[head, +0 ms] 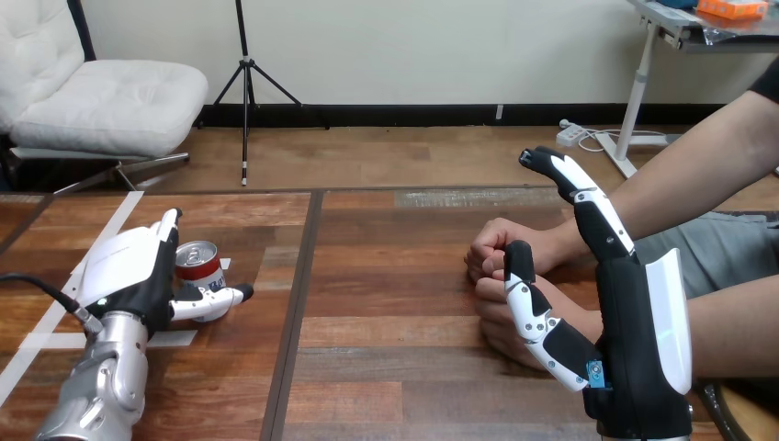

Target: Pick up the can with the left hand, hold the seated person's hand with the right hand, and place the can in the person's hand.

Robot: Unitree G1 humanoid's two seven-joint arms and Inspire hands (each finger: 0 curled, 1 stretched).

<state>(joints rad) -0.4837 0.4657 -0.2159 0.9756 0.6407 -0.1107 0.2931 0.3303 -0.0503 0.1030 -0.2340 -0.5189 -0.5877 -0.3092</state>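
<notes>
A red-and-silver can (199, 263) stands upright on the wooden table (395, 312) at the left. My left hand (129, 271) is right beside it on its left, open; its thumb (219, 298) reaches along the table in front of the can and the fingers point up behind it. At the right, the person's farther hand (501, 246) is curled into a fist, and the person's nearer hand (496, 317) rests on the table just below it. My right hand (634, 349) stands open with its fingers slanting forward and up to the left beside the person's wrists, its thumb (524, 289) lying over the nearer hand.
White tape strips (55, 340) run across the table's left part under my left arm. A dark seam (296, 303) divides the tabletop between the can and the person's hands. The person's forearms come in from the right edge.
</notes>
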